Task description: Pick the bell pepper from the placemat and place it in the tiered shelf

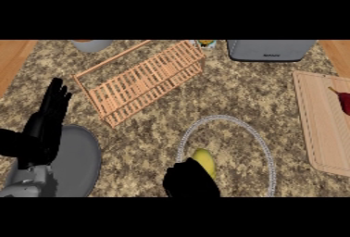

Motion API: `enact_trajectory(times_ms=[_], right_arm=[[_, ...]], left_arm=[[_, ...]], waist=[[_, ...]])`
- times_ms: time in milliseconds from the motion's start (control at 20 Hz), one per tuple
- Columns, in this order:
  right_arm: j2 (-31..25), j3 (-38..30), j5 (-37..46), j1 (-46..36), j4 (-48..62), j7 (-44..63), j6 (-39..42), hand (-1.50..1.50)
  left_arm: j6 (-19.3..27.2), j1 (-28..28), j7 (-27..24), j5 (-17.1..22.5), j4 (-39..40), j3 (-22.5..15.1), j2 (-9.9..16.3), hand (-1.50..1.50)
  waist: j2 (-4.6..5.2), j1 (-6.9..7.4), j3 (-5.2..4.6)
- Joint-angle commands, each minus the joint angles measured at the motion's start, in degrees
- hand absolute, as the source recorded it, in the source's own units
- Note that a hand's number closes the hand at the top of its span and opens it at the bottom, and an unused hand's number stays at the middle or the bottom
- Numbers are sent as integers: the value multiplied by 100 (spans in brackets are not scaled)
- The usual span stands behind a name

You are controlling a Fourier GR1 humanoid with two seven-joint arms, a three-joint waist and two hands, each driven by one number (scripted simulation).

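Speckled brown granite covers the counter (259, 92), edged by pale wood, with a slatted wooden tiered shelf (143, 81) lying near its far side. On the round, silver-rimmed placemat (263, 148) sits the yellow bell pepper (204, 160), with the right hand (190, 181) curled against its near side. The left hand (46, 122) rests open, fingers straight, above a grey plate (78, 159).

Pretty much nothing readable here

The only thing close to text is a small dark marking on the front of the grey appliance (271, 49) at the top right of the frame. It looks like a brand name but I can't make out the letters. There's also a little printed item (206, 44) at top centre, whatever is on it can't be read either.
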Motion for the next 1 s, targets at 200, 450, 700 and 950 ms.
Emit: enact_trajectory(times_ms=[200,450,700,950], right_arm=[[161,116,-1807,-517,-1621,1792,-875,150],[163,-392,-1929,-1540,-2326,3227,-1002,150],[164,-1504,-2494,-2841,-2293,3957,-273,150],[163,-1682,-2374,-3720,-775,3595,-1310,150]], left_arm=[[17,40,-165,-58,144,-23,-81,0],[-140,-43,-65,36,167,94,78,0],[-71,-241,-48,-42,269,93,13,0],[-7,139,67,-179,-263,-124,-136,0]], waist=[[5,2,4],[-10,-21,1],[-4,-36,5],[1,19,8]])
